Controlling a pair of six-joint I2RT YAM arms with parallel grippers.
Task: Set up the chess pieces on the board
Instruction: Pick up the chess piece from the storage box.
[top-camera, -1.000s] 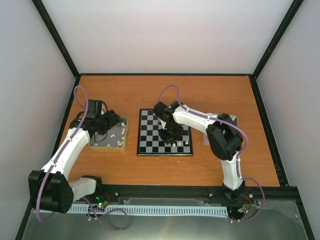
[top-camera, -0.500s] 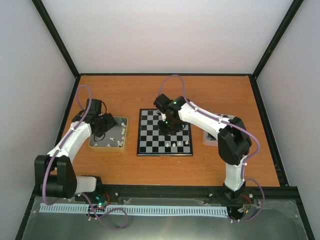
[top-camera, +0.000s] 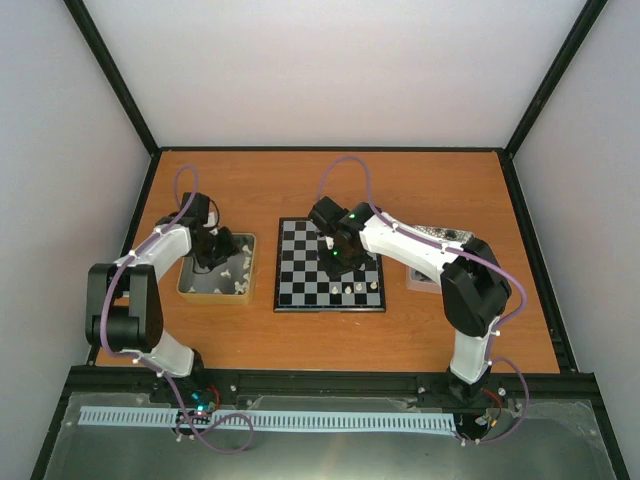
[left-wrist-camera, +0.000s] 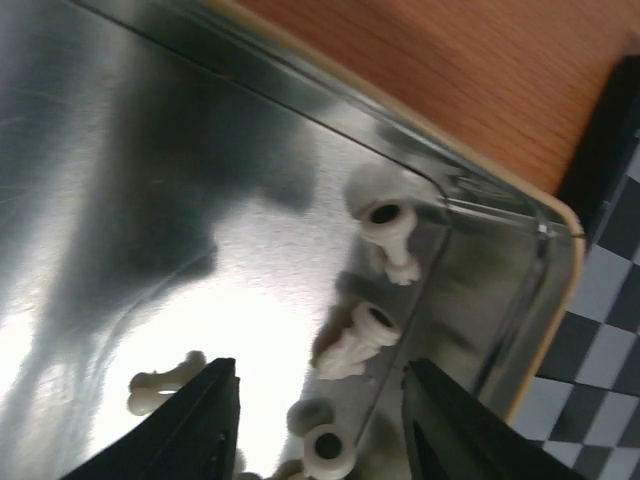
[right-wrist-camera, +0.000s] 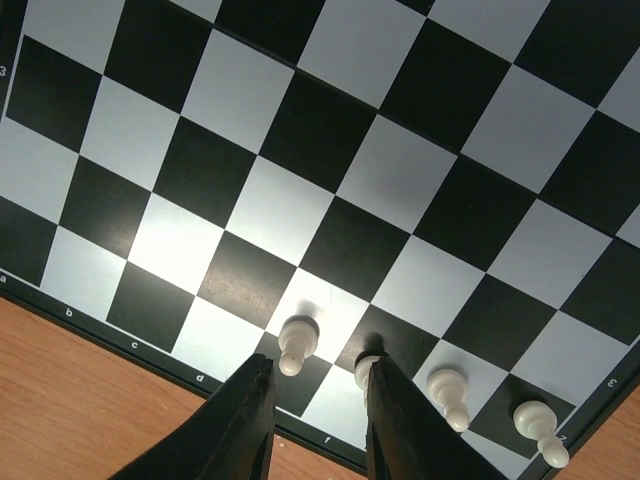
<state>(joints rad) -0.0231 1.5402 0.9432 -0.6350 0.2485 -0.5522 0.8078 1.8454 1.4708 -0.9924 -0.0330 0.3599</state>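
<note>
The board (top-camera: 300, 268) lies mid-table, its near row holding several cream-white chess pieces (top-camera: 360, 288). My right gripper (top-camera: 340, 262) hovers over that row. In the right wrist view the right gripper (right-wrist-camera: 318, 425) is open and empty, with one upright pawn (right-wrist-camera: 297, 343) just beyond its tips. A second pawn (right-wrist-camera: 364, 368) is half hidden by the right finger. My left gripper (top-camera: 215, 246) is down inside the left tin (top-camera: 213, 295). In the left wrist view the left gripper (left-wrist-camera: 325, 425) is open, with white pieces (left-wrist-camera: 352, 342) lying loose on the tin floor between its fingers.
A second tin (top-camera: 418, 281) sits right of the board, mostly hidden behind the right arm. The left tin's rim (left-wrist-camera: 560, 300) stands close to the left gripper's right finger, with the board's edge (left-wrist-camera: 600, 330) just past it.
The right gripper has opened, left a pawn standing on the near row and drawn back a little. The left gripper went deeper into the tin and its jaws narrowed.
</note>
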